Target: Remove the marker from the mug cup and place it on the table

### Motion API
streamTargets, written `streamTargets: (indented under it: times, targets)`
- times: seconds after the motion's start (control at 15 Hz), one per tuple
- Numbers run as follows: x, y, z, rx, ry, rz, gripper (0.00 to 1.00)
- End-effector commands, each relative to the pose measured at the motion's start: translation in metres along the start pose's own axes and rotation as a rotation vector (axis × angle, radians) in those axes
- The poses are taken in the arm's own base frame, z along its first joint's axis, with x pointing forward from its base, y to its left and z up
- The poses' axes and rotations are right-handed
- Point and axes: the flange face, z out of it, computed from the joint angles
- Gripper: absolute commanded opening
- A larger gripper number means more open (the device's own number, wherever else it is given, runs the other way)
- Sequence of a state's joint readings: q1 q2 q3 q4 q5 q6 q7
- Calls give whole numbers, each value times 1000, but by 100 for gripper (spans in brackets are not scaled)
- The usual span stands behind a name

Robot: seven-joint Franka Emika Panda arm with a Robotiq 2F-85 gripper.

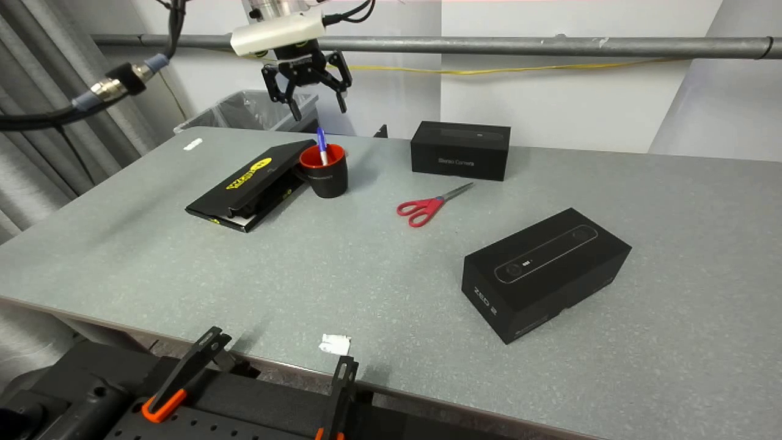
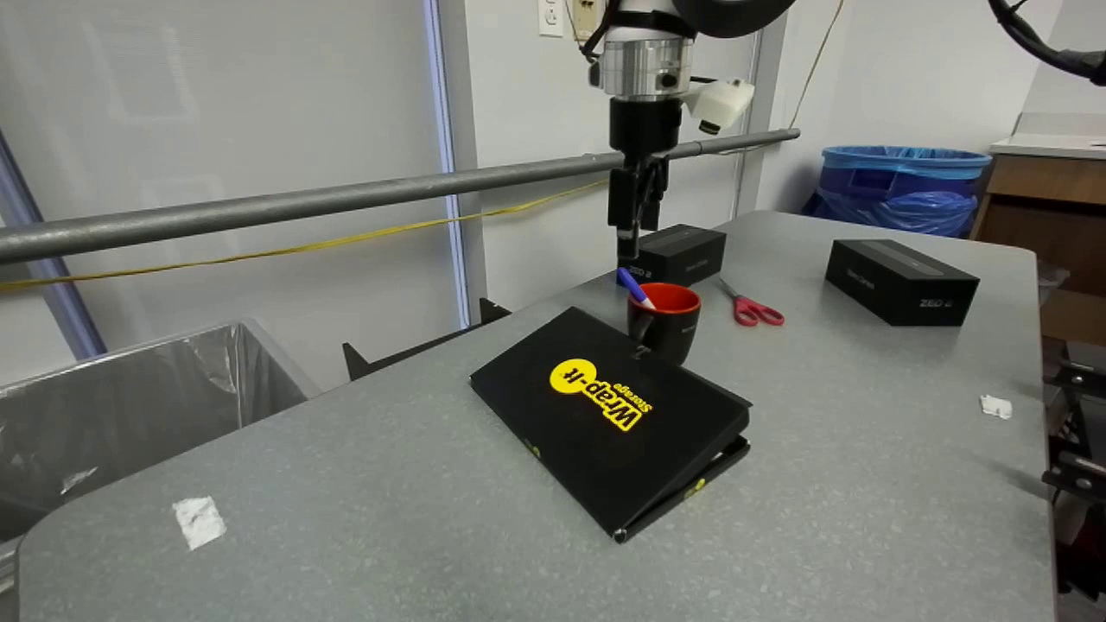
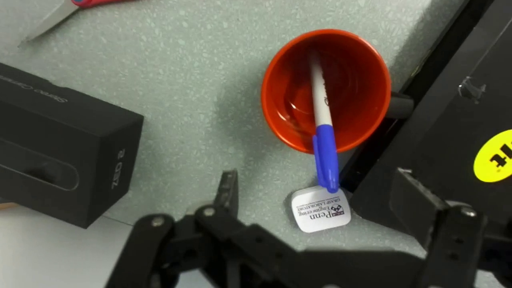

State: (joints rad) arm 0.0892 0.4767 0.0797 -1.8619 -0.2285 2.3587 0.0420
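Marker (image 3: 323,114) leans in round mug (image 1: 328,183).

marker (image 3: 323,120): white, blue end up, held tilted in mug (image 1: 330,184) | mug: black, red inside, upright on table (image 1: 366,275) | table: grey, dotted

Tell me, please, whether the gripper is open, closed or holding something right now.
Robotiq gripper: open, holding nothing; the blue-capped marker leans in the red-lined mug.

“Wrap-It” carton (image 2: 607,421), “ZED 2” boxes (image 2: 903,283)
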Motion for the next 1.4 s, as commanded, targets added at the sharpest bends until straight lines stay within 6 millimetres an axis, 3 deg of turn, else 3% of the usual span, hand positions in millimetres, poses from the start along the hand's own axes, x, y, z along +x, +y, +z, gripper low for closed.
streamTargets:
  times: [0.0, 0.27, 0.8, 1.33]
  targets:
    - [3, -4, 2, 1, -1, -5, 100]
    - [6, -6, 3, 1, 3, -9, 100]
    - [5, -29, 41, -29, -34, -47, 100]
    - [6, -18, 29, -37, 17, -35, 100]
